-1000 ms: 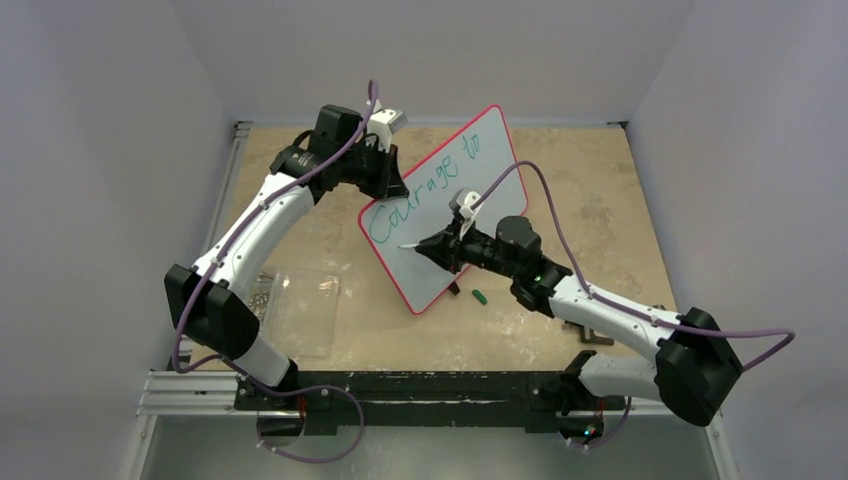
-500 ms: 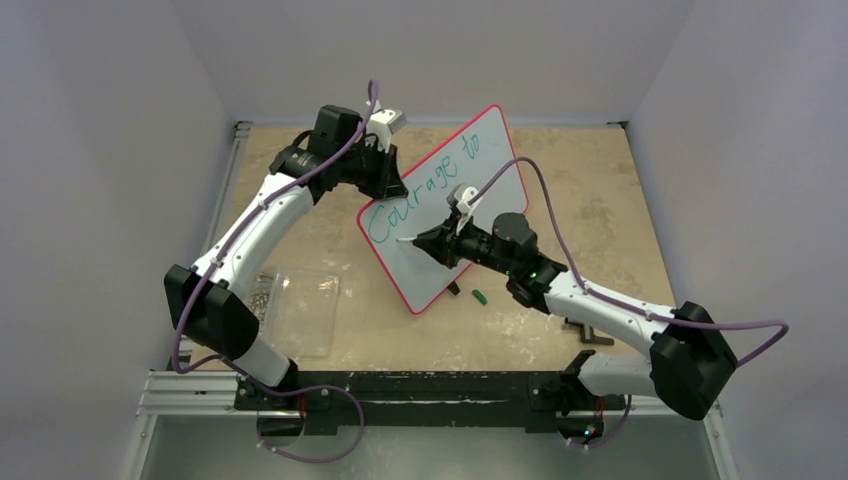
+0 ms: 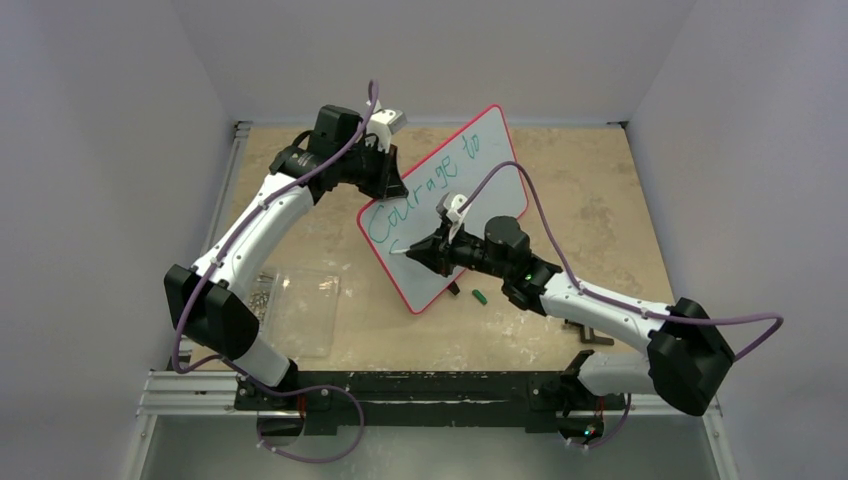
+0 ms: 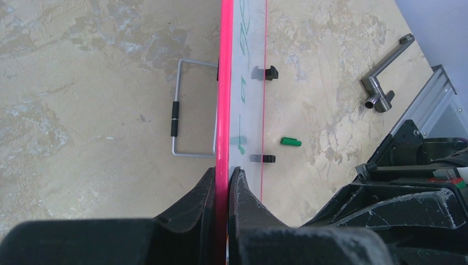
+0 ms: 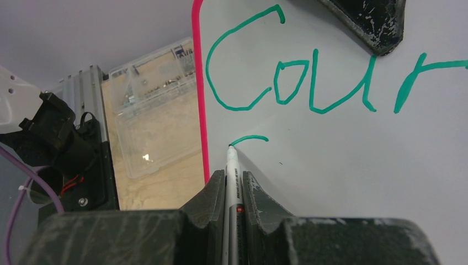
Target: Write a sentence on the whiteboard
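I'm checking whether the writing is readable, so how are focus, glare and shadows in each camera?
Right wrist: the sentence is sharp, the right pincer blurred only at its near end, the marker casts a faint shadow. Left wrist: the whiteboard is edge-on and mirrors its clips. Top external: even light, no glare.

Beige mottled table, whiteboard standing on it, green cap, clear plastic box, metal handle

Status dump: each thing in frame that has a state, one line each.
whiteboard: upright on edge, clamped at its rim
sentence: "Courage to" written, second line only a short stroke
marker: uncapped, tip on the whiteboard
green cap: off, lying loose by the whiteboard
left gripper: shut on whiteboard
right gripper: shut on marker
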Tool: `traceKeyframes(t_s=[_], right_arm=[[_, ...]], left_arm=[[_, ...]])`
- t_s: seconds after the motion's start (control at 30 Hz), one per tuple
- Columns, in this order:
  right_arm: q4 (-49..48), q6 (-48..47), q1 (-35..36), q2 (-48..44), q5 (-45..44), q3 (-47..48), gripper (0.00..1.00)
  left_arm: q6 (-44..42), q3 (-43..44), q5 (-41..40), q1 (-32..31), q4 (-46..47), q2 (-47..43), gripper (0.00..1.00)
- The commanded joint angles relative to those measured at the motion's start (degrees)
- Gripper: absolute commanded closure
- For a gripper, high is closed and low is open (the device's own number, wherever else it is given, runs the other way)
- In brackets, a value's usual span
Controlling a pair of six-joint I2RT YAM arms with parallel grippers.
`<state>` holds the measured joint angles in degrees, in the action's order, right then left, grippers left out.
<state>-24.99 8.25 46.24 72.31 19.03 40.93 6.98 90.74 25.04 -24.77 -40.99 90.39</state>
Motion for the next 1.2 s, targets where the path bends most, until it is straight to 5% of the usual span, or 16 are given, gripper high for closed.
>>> traceKeyframes(t_s=[0.0,0.43,1.17], right_arm=[[1.9,-1.8,0.2,0.1,-3.3,0.0,1.00],[5.7,-1.7,0.2,-3.7,-15.9,-1.7,1.00],[8.8,-1.2,0.5,-3.1,-9.5,-3.0,1.00]], left_arm=[[-5.7,-1.3,-13.6,0.4,-5.5,0.4,1.00],[-5.8,-1.4,-13.7,0.5,-5.6,0.3,1.00],[-5.8,-1.3,-14.0,0.4,-5.8,0.2,1.00]])
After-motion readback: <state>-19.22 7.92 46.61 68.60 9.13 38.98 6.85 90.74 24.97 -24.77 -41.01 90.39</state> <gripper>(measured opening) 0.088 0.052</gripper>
